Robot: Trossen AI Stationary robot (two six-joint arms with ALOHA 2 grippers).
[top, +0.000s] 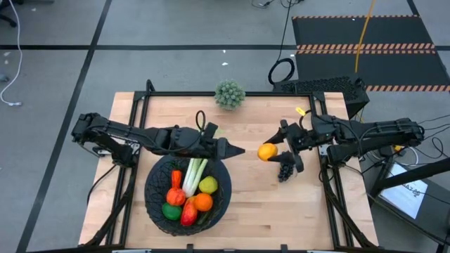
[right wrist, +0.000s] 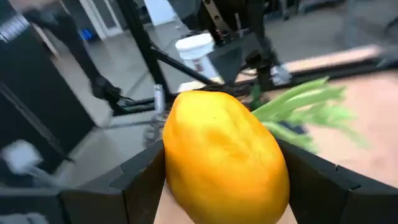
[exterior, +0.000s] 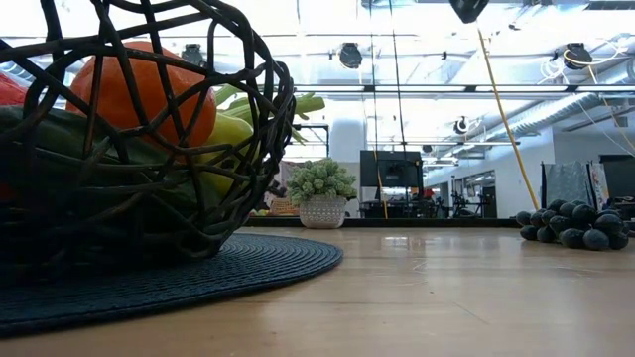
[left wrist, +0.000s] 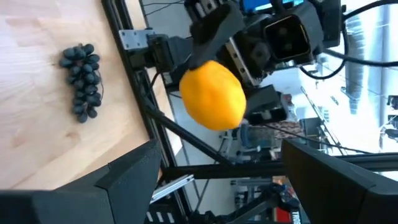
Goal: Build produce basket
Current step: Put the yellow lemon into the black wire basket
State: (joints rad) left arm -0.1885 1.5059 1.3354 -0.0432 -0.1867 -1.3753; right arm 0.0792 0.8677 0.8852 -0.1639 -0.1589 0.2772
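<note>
A yellow lemon (top: 266, 152) hangs above the table between the two arms, with my right gripper (top: 273, 150) shut on it. My left gripper (top: 238, 149) is open over the far rim of the black basket (top: 149, 190) and points at the lemon (left wrist: 213, 94) with a gap between. In the basket lie a celery stalk (top: 195, 174), a carrot (top: 176, 180), an orange (top: 203, 202) and other produce. Dark grapes (top: 285, 171) lie on the wood below my right gripper. My right gripper pinches the lemon between its two fingers, one on each opposite side (right wrist: 171, 168). The fingers come level from the table's right side. The lemon is lifted clear of the table and juts out past the fingertips toward my left gripper.
A spiky grey-green ball plant (top: 229, 93) in a white pot stands at the table's far edge. The basket (exterior: 248, 119) sits on a round dark mat (exterior: 258, 266). Bare wood lies between the basket and the grapes (exterior: 575, 226).
</note>
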